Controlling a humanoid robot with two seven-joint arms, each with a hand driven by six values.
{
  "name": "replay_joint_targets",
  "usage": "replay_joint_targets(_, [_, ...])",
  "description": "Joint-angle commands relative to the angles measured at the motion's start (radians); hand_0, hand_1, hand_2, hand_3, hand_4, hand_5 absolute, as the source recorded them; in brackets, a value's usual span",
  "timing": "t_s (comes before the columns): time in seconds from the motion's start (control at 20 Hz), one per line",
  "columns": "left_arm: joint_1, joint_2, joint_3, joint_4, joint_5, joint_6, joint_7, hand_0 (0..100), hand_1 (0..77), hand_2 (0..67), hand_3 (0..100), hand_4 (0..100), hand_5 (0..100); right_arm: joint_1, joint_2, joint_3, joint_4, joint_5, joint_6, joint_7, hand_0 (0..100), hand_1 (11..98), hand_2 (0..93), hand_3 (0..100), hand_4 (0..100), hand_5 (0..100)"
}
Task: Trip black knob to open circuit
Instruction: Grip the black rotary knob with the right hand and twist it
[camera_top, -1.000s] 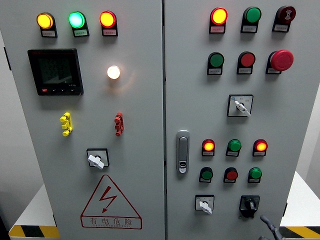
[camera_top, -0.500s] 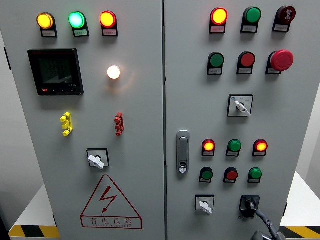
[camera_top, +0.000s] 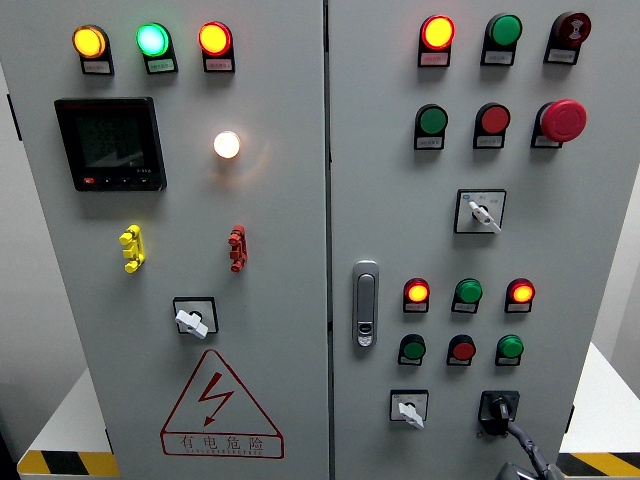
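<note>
One hand (camera_top: 512, 440), the right, comes up from the bottom edge, a dark finger (camera_top: 521, 438) reaching the black knob (camera_top: 498, 408) at the lower right of the right door; a second ago it lay lower and clear of the knob. Whether its fingers grip cannot be told. Just left of the knob sits a white selector (camera_top: 409, 410). Above them runs a row of dark buttons (camera_top: 461, 349), then lit lamps (camera_top: 417, 293). A door handle (camera_top: 366, 303) stands further left. Nothing blocks the knob but the finger itself.
</note>
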Motion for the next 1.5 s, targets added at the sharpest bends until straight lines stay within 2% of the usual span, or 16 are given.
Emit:
replay_joint_targets(0.0, [-0.001,0.000,0.000,0.000,0.000,0.000,0.000,0,0.0,19.4,26,10,9,0.003,-0.0001,-0.002,0.000,0.001,0.000,0.000,100,75.6,0.0,89,100,100])
replay_joint_targets(0.65, [0.001,0.000,0.000,0.000,0.000,0.000,0.000,0,0.0,19.4,26,10,9,0.001,-0.0001,-0.034,0.003,0.007,0.000,0.001,100,73.1,0.0,89,100,100])
replay_joint_targets(0.75, [-0.001,0.000,0.000,0.000,0.000,0.000,0.000,0,0.0,19.4,26,10,9,-0.002,0.0014,-0.040,0.003,0.007,0.000,0.003,100,72.1,0.0,90,100,100])
replay_joint_targets(1.3, [0.001,0.000,0.000,0.000,0.000,0.000,0.000,0,0.0,19.4,26,10,9,-0.002,0.0014,-0.069,0.008,0.009,-0.001,0.001,100,69.6,0.0,90,100,100])
replay_joint_targets(1.35, [0.001,0.000,0.000,0.000,0.000,0.000,0.000,0,0.0,19.5,26,10,9,-0.002,-0.0001,-0.071,0.008,0.009,-0.001,0.001,100,69.5,0.0,90,100,100])
replay_joint_targets(1.45, [-0.001,0.000,0.000,0.000,0.000,0.000,0.000,0,0.0,19.5,26,10,9,-0.002,0.0014,-0.072,0.009,0.017,-0.001,0.001,100,69.1,0.0,90,100,100])
